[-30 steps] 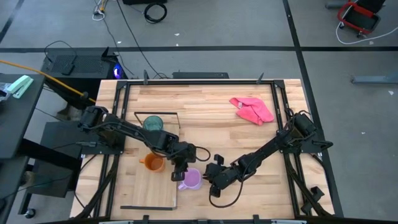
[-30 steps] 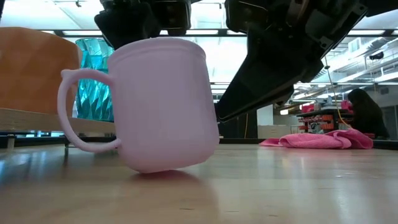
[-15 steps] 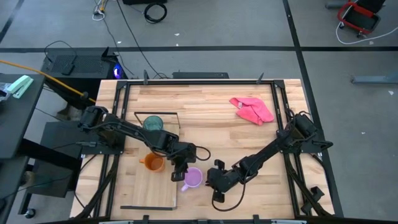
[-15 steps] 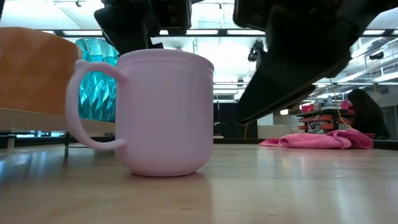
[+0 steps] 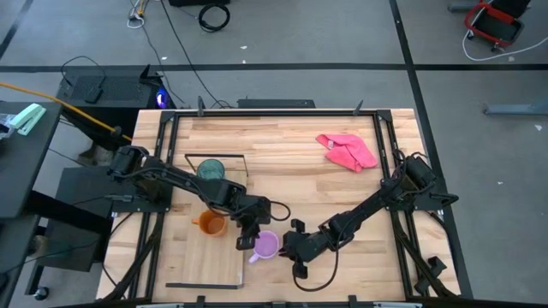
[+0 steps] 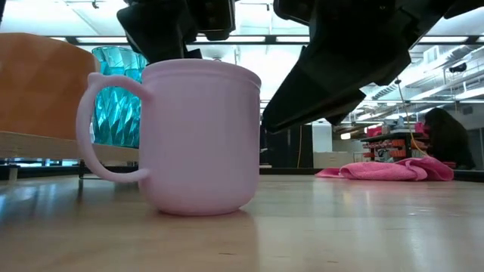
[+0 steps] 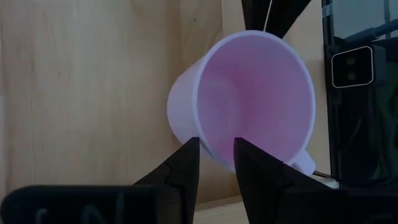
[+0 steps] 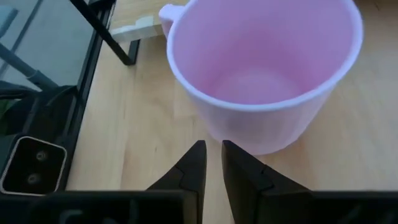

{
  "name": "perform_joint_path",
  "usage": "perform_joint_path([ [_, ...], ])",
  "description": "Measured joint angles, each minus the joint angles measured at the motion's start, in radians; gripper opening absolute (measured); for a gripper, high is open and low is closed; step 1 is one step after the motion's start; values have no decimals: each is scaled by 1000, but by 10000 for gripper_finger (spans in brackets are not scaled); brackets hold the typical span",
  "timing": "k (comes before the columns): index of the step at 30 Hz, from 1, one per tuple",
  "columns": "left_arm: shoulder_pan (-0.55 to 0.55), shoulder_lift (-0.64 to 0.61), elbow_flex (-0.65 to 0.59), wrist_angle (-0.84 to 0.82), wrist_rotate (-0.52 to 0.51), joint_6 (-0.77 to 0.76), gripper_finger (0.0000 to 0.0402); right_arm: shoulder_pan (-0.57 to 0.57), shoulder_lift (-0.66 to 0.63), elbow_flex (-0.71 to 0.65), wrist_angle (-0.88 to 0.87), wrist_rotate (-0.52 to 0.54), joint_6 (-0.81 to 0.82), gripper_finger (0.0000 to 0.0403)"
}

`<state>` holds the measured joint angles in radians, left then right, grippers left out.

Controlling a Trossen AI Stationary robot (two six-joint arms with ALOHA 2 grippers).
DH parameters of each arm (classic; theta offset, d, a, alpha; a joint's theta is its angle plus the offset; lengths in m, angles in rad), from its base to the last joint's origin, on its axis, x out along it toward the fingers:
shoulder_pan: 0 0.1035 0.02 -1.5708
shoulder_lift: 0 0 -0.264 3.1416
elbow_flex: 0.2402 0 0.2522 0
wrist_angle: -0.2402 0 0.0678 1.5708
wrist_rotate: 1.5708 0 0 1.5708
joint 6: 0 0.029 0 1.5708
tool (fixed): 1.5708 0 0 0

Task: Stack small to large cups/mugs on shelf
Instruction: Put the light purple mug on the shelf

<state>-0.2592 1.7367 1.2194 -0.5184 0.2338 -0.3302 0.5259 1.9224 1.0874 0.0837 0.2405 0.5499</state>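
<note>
The lilac mug (image 5: 267, 245) stands upright on its base on the table, just right of the shelf board (image 5: 210, 261). Its handle (image 6: 91, 128) points toward the shelf. My left gripper (image 5: 250, 235) is over the mug's rim and open. My right gripper (image 5: 289, 245) is part open and about halfway up at the mug's right side. The orange mug (image 5: 211, 225) and the teal tumbler (image 5: 210, 169) stand on the shelf, the tumbler farther back. My left gripper is over the mug's rim (image 7: 211, 155) on its left side, near the handle. One finger (image 7: 255, 171) is inside the mug and one (image 7: 186, 165) is outside. The fingers point down from above. The mug stands upright with its base on the table. My right gripper points its part-open fingertips (image 8: 199, 152) at the mug's outer wall (image 8: 249, 140), about halfway up on the side away from the handle. It slants in from the table's right. I cannot tell whether they touch.
A pink cloth (image 5: 347, 151) lies at the table's far right. The shelf's black wire frame (image 5: 214, 156) stands at its far end, behind the tumbler. Bare table lies between the mug and the cloth.
The lilac mug was tipped, with one side of its base off the table. It has settled upright and flat on the table. My right gripper has drawn a little toward the near edge and then closed in on the mug's side. My left gripper has stayed over the rim.
</note>
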Motion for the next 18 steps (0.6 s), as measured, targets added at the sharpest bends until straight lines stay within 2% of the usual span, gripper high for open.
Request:
perform_joint_path([
  [7, 0, 0, 0, -4, 73, -22, 107, 8, 0, 0, 1, -52, 3, 59],
  [18, 3, 0, 1, -2, 74, -26, 107, 6, 0, 0, 42, -69, -45, 59],
])
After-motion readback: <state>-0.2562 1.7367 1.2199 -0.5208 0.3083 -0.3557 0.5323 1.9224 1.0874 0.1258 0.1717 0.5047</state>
